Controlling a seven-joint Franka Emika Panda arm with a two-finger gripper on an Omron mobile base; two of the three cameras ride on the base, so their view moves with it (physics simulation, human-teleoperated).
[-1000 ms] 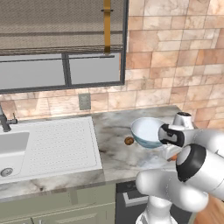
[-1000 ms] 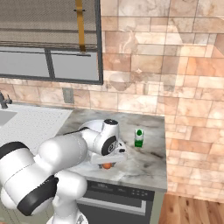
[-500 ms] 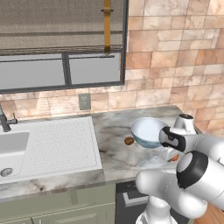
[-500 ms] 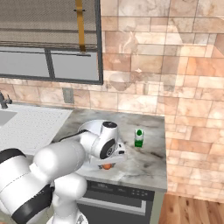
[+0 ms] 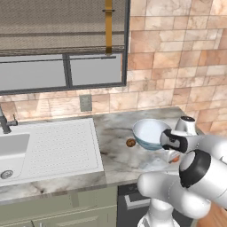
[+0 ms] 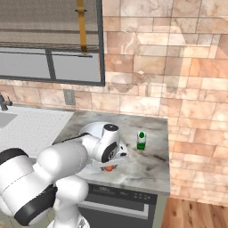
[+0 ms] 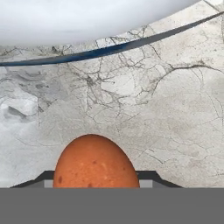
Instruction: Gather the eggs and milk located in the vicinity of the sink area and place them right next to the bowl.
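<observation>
The pale blue-white bowl (image 5: 150, 132) stands on the marble counter, right of the sink unit (image 5: 48, 146). A dark brown egg (image 5: 130, 142) lies just left of the bowl. My gripper (image 7: 94, 183) is low over the counter at the bowl's front right, shut on the brighter orange-brown egg (image 7: 94, 162), which also peeks out under the hand (image 6: 108, 168). In the hand view the bowl's glossy wall (image 7: 87, 17) curves close above the egg. My wrist hides the fingers in both base views.
A small green-and-white bottle (image 6: 141, 140) stands near the counter's right end, beside the brick wall. The counter's front edge (image 6: 133, 186) is close below the hand. A dark faucet (image 5: 4, 122) rises at the far left.
The hand has sunk slightly toward the counter beside the bowl, with the orange-brown egg still in it, and the elbow has swung. The bowl and dark egg have not moved.
</observation>
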